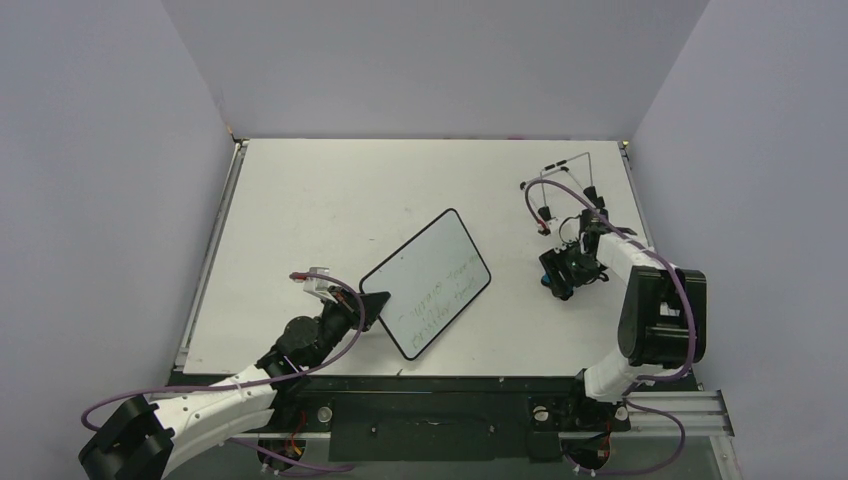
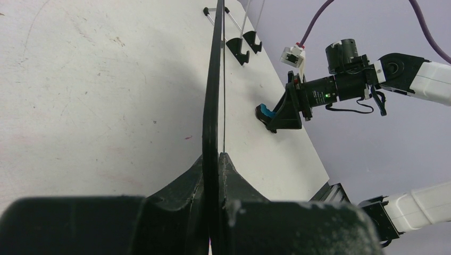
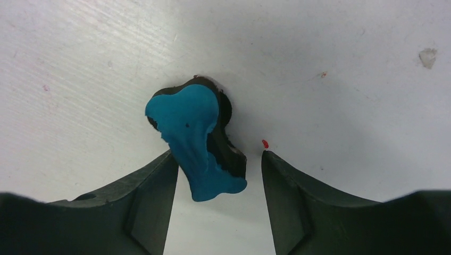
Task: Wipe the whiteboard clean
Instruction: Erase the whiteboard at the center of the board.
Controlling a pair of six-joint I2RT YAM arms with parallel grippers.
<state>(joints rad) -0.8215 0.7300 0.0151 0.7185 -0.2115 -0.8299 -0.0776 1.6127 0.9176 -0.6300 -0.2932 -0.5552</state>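
Note:
The whiteboard [image 1: 428, 281], white with a thin black rim and faint green handwriting, is held up tilted above the middle of the table. My left gripper [image 1: 372, 305] is shut on its near-left edge; the left wrist view shows the board edge-on [image 2: 213, 90] between the jaws. The blue bone-shaped eraser [image 3: 194, 135] with a black underside lies on the table. My right gripper [image 3: 219, 159] is open with a finger on each side of the eraser's near end. The eraser also shows in the left wrist view [image 2: 266, 112] under the right gripper [image 2: 282, 114].
A thin wire stand with black feet [image 1: 565, 185] stands at the back right, also in the left wrist view [image 2: 239, 45]. Grey walls enclose the table on three sides. A metal rail [image 1: 215, 250] runs along the table's left edge.

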